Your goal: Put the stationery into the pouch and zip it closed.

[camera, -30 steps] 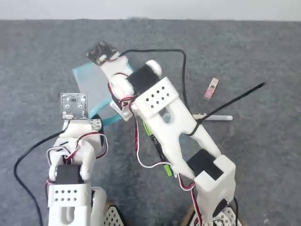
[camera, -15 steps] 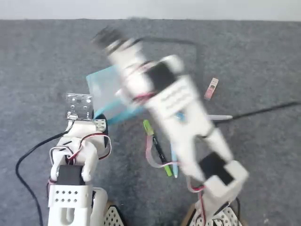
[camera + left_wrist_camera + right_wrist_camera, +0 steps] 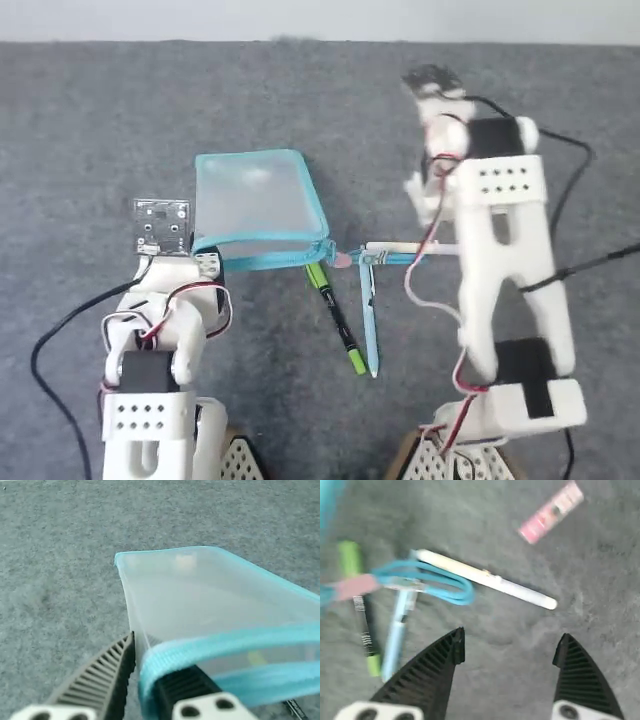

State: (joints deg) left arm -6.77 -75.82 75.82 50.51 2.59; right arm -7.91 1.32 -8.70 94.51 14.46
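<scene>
two jaws of my right gripper point(image 3: 511, 635) stand wide apart with nothing between them, hanging just short of the white pen point(image 3: 485, 578). i judge that pen to be my next pick. the jaws line up nearly along its barrel, so i would roll the wrist until they close across it. then i would come down on the bare half toward the free end, because the blue cord point(image 3: 437, 582) from the zip lies looped over the other end and could snag.

past the cord lie the green pen point(image 3: 351, 560) and the blue pen point(image 3: 395, 630), close together near the pouch's corner. the pink stick point(image 3: 551, 511) sits apart on the mat point(image 3: 600, 570).

my left gripper point(image 3: 145, 665) is clamped on the pouch point(image 3: 200, 595) at its teal zip edge. the mouth looks slightly parted there, though i cannot tell how far. a small pale block shows inside it near the far end; the rest of the stationery i can see lies outside it.

the pink stick carries a label with print, too small and blurred for me to read. small white print also shows on the green pen's black barrel.
</scene>
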